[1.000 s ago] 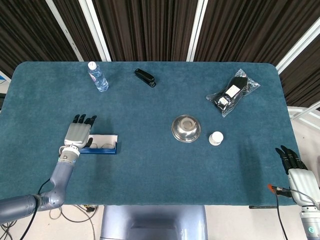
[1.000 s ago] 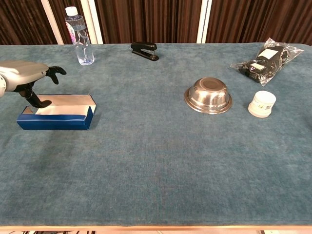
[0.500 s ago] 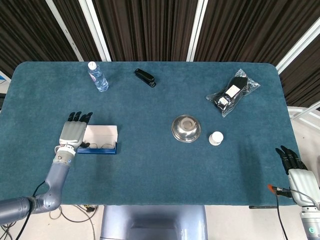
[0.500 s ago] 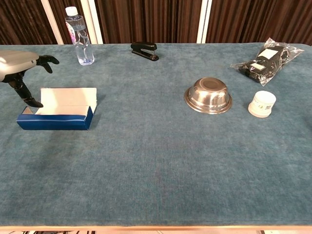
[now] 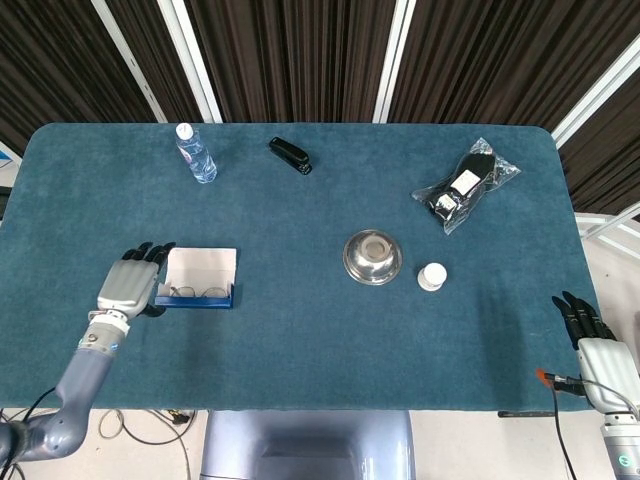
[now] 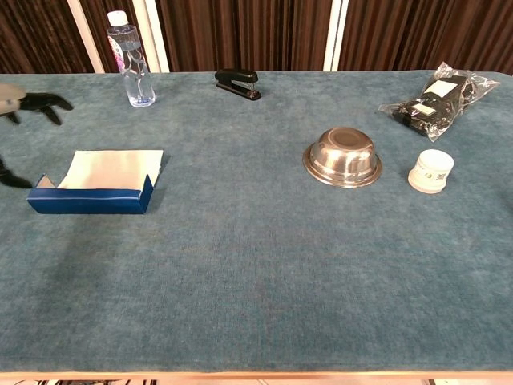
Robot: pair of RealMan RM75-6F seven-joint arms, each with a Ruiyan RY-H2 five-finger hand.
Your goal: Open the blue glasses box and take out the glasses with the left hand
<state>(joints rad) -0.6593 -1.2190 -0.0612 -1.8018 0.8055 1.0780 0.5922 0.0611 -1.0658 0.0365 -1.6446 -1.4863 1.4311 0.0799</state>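
The blue glasses box (image 5: 197, 279) lies open, glasses (image 5: 195, 293) inside; the left hand (image 5: 129, 282), at its 9 o'clock, is spread and empty.

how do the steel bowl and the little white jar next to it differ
The steel bowl is shiny bare metal, while the white jar is matte white with a small printed label on its side. The bowl is wide and low and looks turned upside down, flat base up; the jar is narrower and stands upright with its lid on. The bowl is clearly the larger. Both are round, sit apart on the blue table, and neither hand touches them.
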